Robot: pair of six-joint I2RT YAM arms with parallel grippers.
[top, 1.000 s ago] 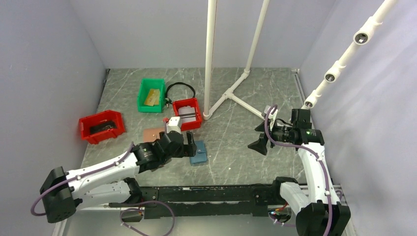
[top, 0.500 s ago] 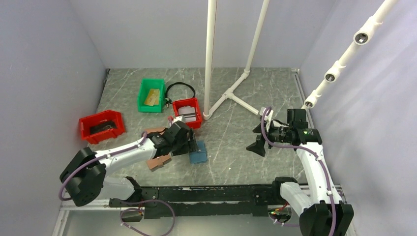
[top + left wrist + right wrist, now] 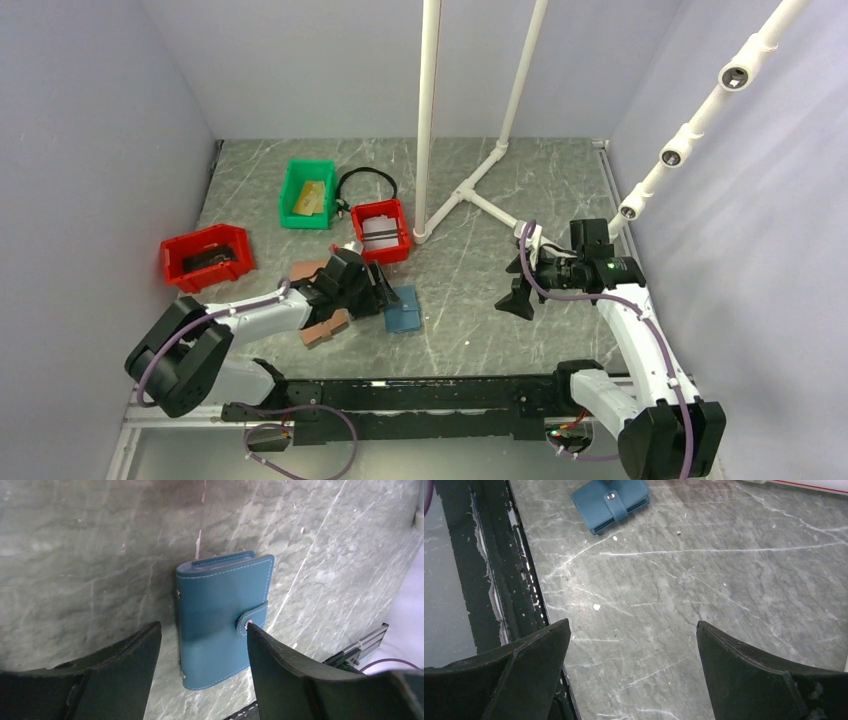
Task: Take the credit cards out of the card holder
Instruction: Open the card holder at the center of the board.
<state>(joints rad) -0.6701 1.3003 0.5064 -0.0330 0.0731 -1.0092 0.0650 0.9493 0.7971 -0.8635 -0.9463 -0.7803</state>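
Card holder (image 3: 216,600): blue, folded shut with the tab snapped, lying flat on the grey marbled table (image 3: 684,580), near its front edge.
Left gripper (image 3: 203,625): low over the holder, jaws apart and straddling it; one fingertip at the snap tab, a gap at the other side.
Right gripper (image 3: 633,624): jaws wide, holding nothing, over bare table well apart from the holder.
Brown wallet (image 3: 325,328): beside the left arm.
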